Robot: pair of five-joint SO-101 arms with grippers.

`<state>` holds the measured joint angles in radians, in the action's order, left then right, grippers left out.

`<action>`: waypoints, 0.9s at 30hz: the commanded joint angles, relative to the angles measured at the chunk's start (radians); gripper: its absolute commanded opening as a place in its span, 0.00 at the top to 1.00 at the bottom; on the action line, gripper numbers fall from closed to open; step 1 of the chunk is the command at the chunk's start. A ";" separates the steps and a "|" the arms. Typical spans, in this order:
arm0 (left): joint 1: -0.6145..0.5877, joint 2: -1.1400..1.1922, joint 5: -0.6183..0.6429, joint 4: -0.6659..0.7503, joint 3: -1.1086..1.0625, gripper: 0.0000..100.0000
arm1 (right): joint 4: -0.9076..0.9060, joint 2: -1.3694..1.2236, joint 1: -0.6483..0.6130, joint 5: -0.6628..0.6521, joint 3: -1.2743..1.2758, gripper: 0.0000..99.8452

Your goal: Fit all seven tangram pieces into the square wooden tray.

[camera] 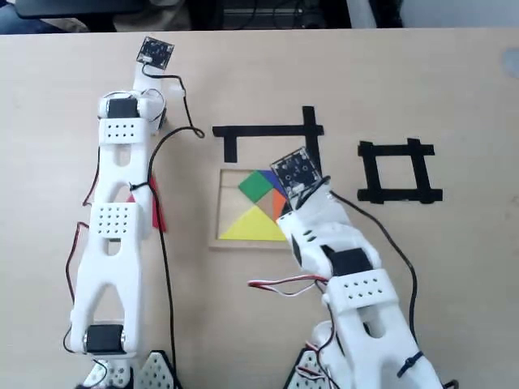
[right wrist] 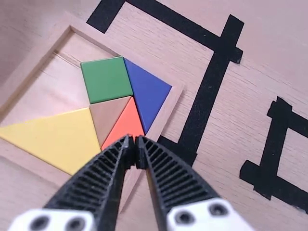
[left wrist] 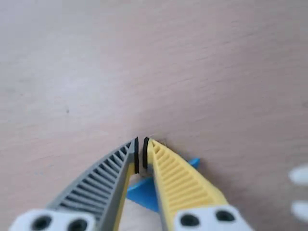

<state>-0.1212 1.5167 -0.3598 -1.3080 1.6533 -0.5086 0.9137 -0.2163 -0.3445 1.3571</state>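
Handling, judged. The tangram pieces look thin, flat, rigid and light, with smooth painted faces. They are likely to skid under a push and to swivel if pinched off-centre. The best hold is across two opposite edges near the middle, fingers spread wider than the piece first.

Left arm. The left gripper (left wrist: 140,147) has its fingers closed pad to pad, tips low over the table (camera: 454,81). A small blue piece (left wrist: 144,195) lies flat beneath the fingers, back from the tips and, as far as can be seen, not between the pads. Taking it would call for opening and drawing back over it.

Right arm. The right gripper (right wrist: 134,143) is likewise clenched on nothing. Its tips hang over the orange triangle (right wrist: 126,126) at the corner nearest the rim — contact cannot be confirmed.

Beyond the tips, in the square wooden tray (camera: 229,194), lie a tan triangle (right wrist: 108,118), a large yellow triangle (right wrist: 53,139), a green square (right wrist: 106,79) and a blue triangle (right wrist: 147,91). They sit edge to edge, and the tray's left part is bare wood.

Outside the tray, a red piece (camera: 157,209) lies on the table partly under the left arm, apart from the tray.
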 commanded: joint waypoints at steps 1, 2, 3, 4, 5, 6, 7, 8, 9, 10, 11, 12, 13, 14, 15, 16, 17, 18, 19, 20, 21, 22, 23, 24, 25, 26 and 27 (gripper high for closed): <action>0.022 -0.097 -0.008 -0.158 0.015 0.94 | 0.020 0.018 -0.012 -0.008 -0.007 0.99; 0.030 -0.127 -0.011 -0.198 0.013 0.94 | 0.020 0.018 -0.012 -0.008 -0.007 0.99; 0.035 -0.152 -0.011 -0.232 0.013 0.94 | 0.020 0.018 -0.012 -0.008 -0.007 0.99; 0.036 -0.169 -0.012 -0.261 0.013 0.94 | 0.020 0.018 -0.012 -0.008 -0.007 0.99; 0.038 -0.184 -0.012 -0.284 0.012 0.94 | 0.020 0.018 -0.012 -0.008 -0.007 0.99; 0.036 -0.187 -0.014 -0.302 0.010 0.94 | 0.020 0.018 -0.011 -0.008 -0.007 0.99; 0.033 -0.184 -0.014 -0.316 0.010 0.94 | 0.020 0.018 -0.011 -0.008 -0.007 0.99; 0.028 -0.181 -0.014 -0.328 0.010 0.94 | 0.020 0.018 -0.011 -0.008 -0.007 0.99; 0.021 -0.186 -0.014 -0.342 0.012 0.94 | 0.020 0.018 -0.011 -0.008 -0.007 0.99; 0.013 -0.187 -0.012 -0.351 0.013 0.94 | 0.020 0.018 -0.011 -0.008 -0.007 0.99; 0.008 -0.190 -0.012 -0.351 0.015 0.94 | 0.020 0.018 -0.011 -0.008 -0.007 0.99; 0.001 -0.204 -0.012 -0.348 0.015 0.94 | 0.020 0.018 -0.011 -0.008 -0.007 0.99; -0.008 -0.229 -0.009 -0.334 0.015 0.94 | 0.020 0.018 -0.011 -0.008 -0.007 0.99; -0.018 -0.255 -0.008 -0.307 0.013 0.94 | 0.020 0.018 -0.011 -0.008 -0.007 0.99; -0.033 -0.272 -0.008 -0.261 0.013 0.94 | 0.020 0.018 -0.011 -0.008 -0.007 0.99; -0.048 -0.288 -0.006 -0.201 0.010 0.94 | 0.020 0.018 -0.011 -0.008 -0.007 0.99; -0.062 -0.292 -0.006 -0.138 0.008 0.94 | 0.020 0.018 -0.011 -0.008 -0.007 0.99; -0.073 -0.282 -0.006 -0.081 0.007 0.94 | 0.020 0.018 -0.011 -0.008 -0.007 0.99; -0.079 -0.265 -0.006 -0.032 -0.001 0.94 | 0.020 0.018 -0.011 -0.008 -0.007 0.99; -0.081 -0.245 -0.011 0.009 -0.013 0.94 | 0.020 0.018 -0.011 -0.008 -0.007 0.99; -0.082 -0.226 -0.012 0.043 -0.027 0.94 | 0.020 0.018 -0.011 -0.008 -0.007 0.99; -0.081 -0.206 -0.012 0.064 -0.039 0.94 | 0.020 0.018 -0.011 -0.008 -0.007 0.99; -0.077 -0.189 -0.014 0.071 -0.048 0.94 | 0.020 0.018 -0.011 -0.008 -0.007 0.99; -0.074 -0.170 -0.031 0.071 -0.056 0.94 | 0.021 0.018 -0.011 -0.008 -0.007 0.99; -0.067 -0.158 -0.058 0.068 -0.059 0.94 | 0.021 0.018 -0.011 -0.008 -0.007 0.99; -0.064 -0.144 -0.080 0.068 -0.062 0.94 | 0.021 0.018 -0.011 -0.008 -0.007 0.99; -0.062 -0.132 -0.091 0.068 -0.059 0.94 | 0.021 0.018 -0.011 -0.008 -0.007 0.99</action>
<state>-0.1949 1.3878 -0.4089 -1.2620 1.5842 -0.5086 0.9137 -0.2179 -0.3445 1.3571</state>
